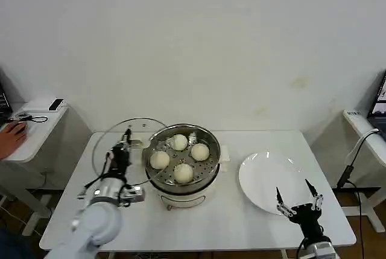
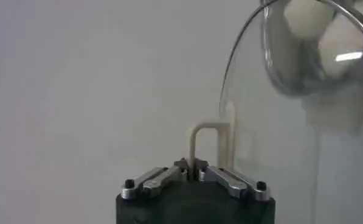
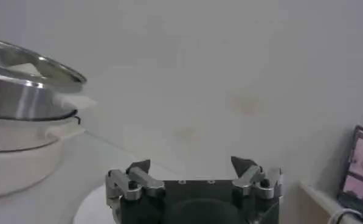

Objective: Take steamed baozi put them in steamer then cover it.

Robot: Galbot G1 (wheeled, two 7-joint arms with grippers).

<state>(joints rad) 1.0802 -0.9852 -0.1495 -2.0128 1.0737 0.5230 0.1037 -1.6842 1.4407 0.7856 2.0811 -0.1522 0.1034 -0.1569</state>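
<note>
Round shiny stainless-steel steamer (image 1: 183,168) on a white base sits mid-table on the white rectangular table (image 1: 229,226). Four small round cream-white steamed baozi (image 1: 179,142) lie on its perforated tray, spread in a loose ring, apart from each other. Steamer is uncovered.

Round clear glass lid with a metal rim (image 1: 114,144) is tilted up on edge just left of the steamer, its right edge close to or overlapping the steamer rim; contact cannot be told. Left gripper (image 1: 123,141) is at the lid's knob area, fingers pressed together on the cream loop handle of the lid (image 2: 207,137). In the left wrist view the handle rises straight out from between the closed fingers (image 2: 169,176), with the glass lid (image 2: 272,140) curving beyond it and the steamer rim (image 2: 290,67) with baozi (image 2: 309,15) farther off.

Flat round white plate (image 1: 265,177) lies right of the steamer, well apart from it, with nothing on it. Right gripper (image 1: 297,201) hangs over the plate's near-right edge, fingers spread wide, holding nothing. Right wrist view shows the two spread fingertips (image 3: 138,167), and the steamer (image 3: 23,97) on its white base off to the side.
</note>
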